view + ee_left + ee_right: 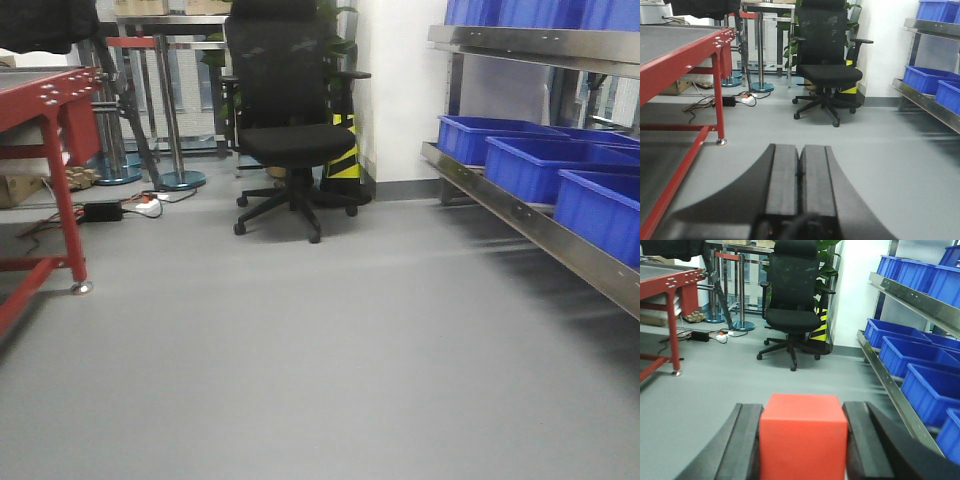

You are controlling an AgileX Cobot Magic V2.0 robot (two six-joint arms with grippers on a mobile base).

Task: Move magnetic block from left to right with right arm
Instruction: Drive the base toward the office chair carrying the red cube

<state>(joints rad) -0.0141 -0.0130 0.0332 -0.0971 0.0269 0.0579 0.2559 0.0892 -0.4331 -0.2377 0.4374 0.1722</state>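
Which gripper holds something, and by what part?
The right gripper clamps the magnetic block by its two opposite side faces; the left gripper is shut on nothing.

Smooth matte magnetic block, glossy plastic bins, brushed-metal shelf

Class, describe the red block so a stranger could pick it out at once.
In the right wrist view, look below the black office chair to the right gripper. The magnetic block is clamped between its black fingers: a bright-red cube, unlike the red table frame.

Grey floor under office chair and red bench
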